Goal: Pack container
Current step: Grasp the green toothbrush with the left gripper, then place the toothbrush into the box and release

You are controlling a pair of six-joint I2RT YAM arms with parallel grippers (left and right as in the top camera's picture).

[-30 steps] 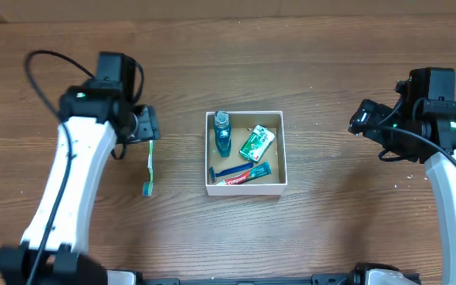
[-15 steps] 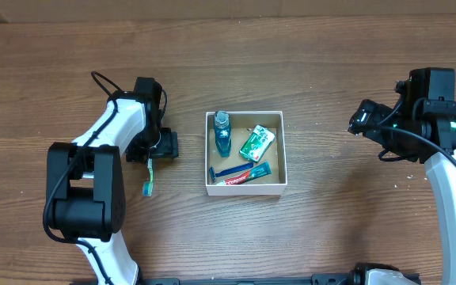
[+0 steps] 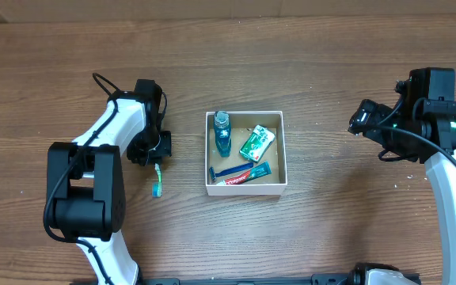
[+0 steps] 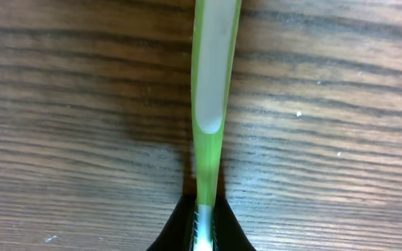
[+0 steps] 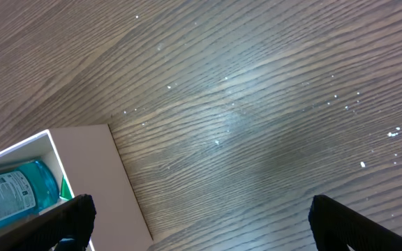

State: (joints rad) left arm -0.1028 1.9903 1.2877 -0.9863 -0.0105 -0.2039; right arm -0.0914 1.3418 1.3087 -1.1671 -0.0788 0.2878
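Your left gripper [image 3: 153,152] is clamping the handle of a green toothbrush [image 3: 157,179]. In the left wrist view its dark fingers [image 4: 172,236] are pressing the handle [image 4: 206,139] from both sides, and the handle is running straight out ahead of the jaws. I cannot tell whether the brush is resting on the table [image 3: 307,237] or hanging just above it. The container [image 3: 246,188] is sitting to the right of that gripper, near but apart from it, and is holding a blue mouthwash bottle [image 3: 222,133], a green box [image 3: 256,143], a toothpaste tube [image 3: 248,174] and a blue razor [image 3: 226,170]. Your right gripper [image 3: 362,119] is hovering well to the container's right with its jaws spread wide and gripping nothing. Its camera is showing the container's white wall [image 5: 114,174] ahead and to its left.
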